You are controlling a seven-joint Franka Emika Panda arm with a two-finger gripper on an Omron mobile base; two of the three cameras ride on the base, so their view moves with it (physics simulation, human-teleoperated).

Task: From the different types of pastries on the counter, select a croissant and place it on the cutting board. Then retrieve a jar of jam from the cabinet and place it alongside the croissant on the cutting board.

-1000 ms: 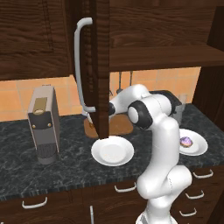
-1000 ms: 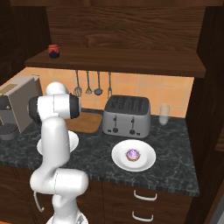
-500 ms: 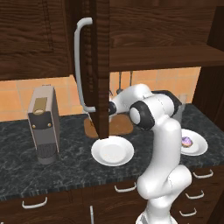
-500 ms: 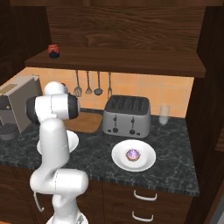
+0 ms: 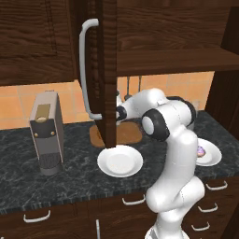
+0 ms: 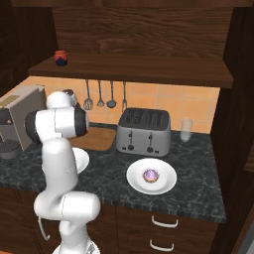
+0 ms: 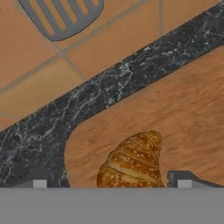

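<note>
The croissant [image 7: 131,159] is golden brown and lies on the tan cutting board [image 7: 175,105]. My gripper [image 7: 111,183] is open just above it, with one dark fingertip [image 7: 183,181] on each side and nothing held. In the left base view the hand end of the arm [image 5: 140,105] reaches over the cutting board [image 5: 128,135], partly behind the open cabinet door [image 5: 105,70]. The jar of jam [image 6: 61,57], red on top, stands at the left end of the cabinet shelf [image 6: 134,69]. The cupcake [image 6: 150,175] with purple frosting sits on a white plate [image 6: 166,181] on the counter [image 6: 198,163].
An empty white plate [image 5: 120,161] lies in front of the board. A coffee machine [image 5: 46,130] stands to the left, and a toaster [image 6: 144,131] and a glass [image 6: 186,130] to the right. Utensils [image 6: 99,94] hang on the tiled wall. The door's curved handle [image 5: 84,70] juts out near the arm.
The arm has lifted and drawn back a little over the board. Nothing on the counter or shelf has moved.
</note>
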